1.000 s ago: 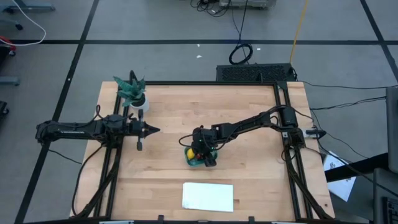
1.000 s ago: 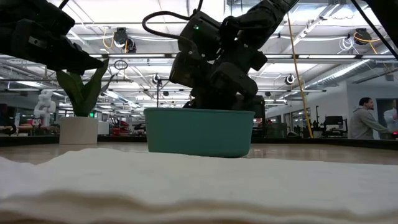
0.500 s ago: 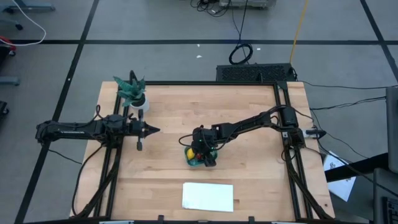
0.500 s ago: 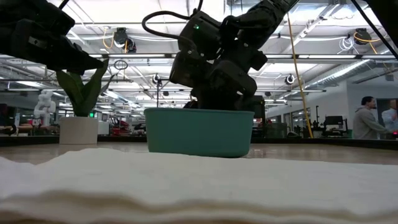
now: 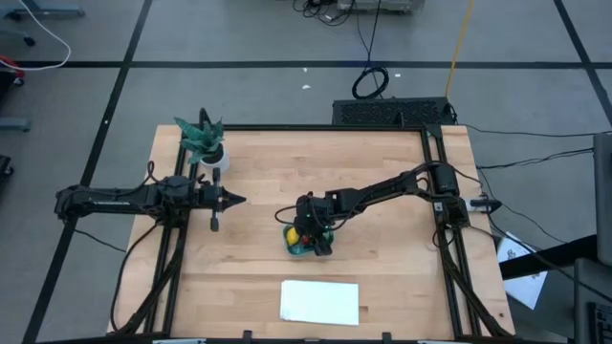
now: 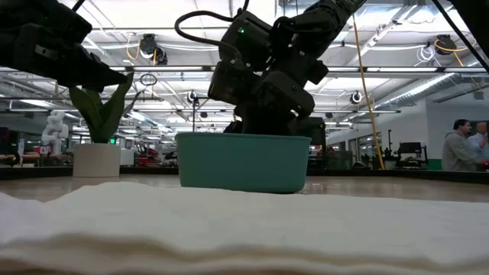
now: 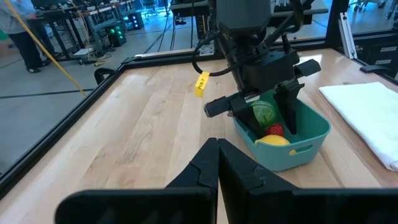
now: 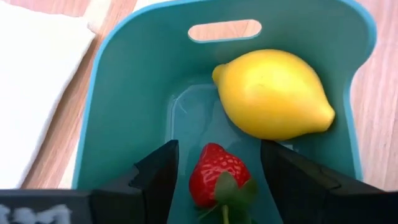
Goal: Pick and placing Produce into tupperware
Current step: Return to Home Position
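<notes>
The teal tupperware (image 5: 298,250) sits mid-table, and it is also in the low view (image 6: 243,162). In the right wrist view the yellow lemon (image 8: 273,93) and the red strawberry (image 8: 214,174) lie on its floor. The left wrist view shows the round green fruit (image 7: 264,113) in it too, behind the strawberry (image 7: 275,130). My right gripper (image 8: 221,149) reaches down into the tupperware, open, one finger on each side of the strawberry and apart from it. My left gripper (image 5: 239,200) waits shut near the table's left side, clear of the tupperware.
A white folded sheet (image 5: 319,301) lies near the table's near edge, in front of the tupperware. A teal potted plant (image 5: 203,141) stands at the far left corner. A yellow tag (image 7: 201,84) hangs on my right arm's cable. People move about in the room behind.
</notes>
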### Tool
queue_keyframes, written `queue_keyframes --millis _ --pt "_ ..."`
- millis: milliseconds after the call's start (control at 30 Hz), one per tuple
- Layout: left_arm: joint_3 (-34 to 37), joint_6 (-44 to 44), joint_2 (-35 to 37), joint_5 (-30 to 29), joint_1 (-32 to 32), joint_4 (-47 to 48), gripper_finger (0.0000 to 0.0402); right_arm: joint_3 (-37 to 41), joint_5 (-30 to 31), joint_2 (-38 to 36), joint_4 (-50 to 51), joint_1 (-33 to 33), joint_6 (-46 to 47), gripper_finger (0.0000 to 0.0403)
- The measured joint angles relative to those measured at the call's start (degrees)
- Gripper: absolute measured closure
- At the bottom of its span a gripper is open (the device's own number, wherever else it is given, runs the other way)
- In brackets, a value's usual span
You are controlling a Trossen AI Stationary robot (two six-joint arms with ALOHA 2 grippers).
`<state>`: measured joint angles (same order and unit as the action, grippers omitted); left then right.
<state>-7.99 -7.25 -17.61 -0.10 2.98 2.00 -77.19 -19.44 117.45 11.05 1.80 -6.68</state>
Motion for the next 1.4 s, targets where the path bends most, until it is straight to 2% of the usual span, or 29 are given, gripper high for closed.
queue_keyframes --millis 267,600,767,1167,1400 --pt "0.0 0.0 0.0 0.0 0.0 0.0 0.0396 0.0 2.9 -3.1 1.3 0.0 -0.1 0.0183" --pt "0.0 0.0 0.0 0.0 0.0 0.0 0.0396 0.0 3.1 -4.8 2.0 -0.2 -0.1 0.019" --pt "0.0 0.0 0.0 0.0 0.0 0.0 0.0396 0.0 3.1 -4.8 2.8 -0.2 -1.6 0.023" --pt "0.0 0.0 0.0 0.0 0.0 0.0 0.0396 0.0 2.9 -4.8 2.9 -0.2 -3.4 0.0388" --pt "0.0 0.0 0.0 0.0 0.0 0.0 0.0396 0.0 2.9 -7.1 4.9 -0.2 -4.3 0.0397"
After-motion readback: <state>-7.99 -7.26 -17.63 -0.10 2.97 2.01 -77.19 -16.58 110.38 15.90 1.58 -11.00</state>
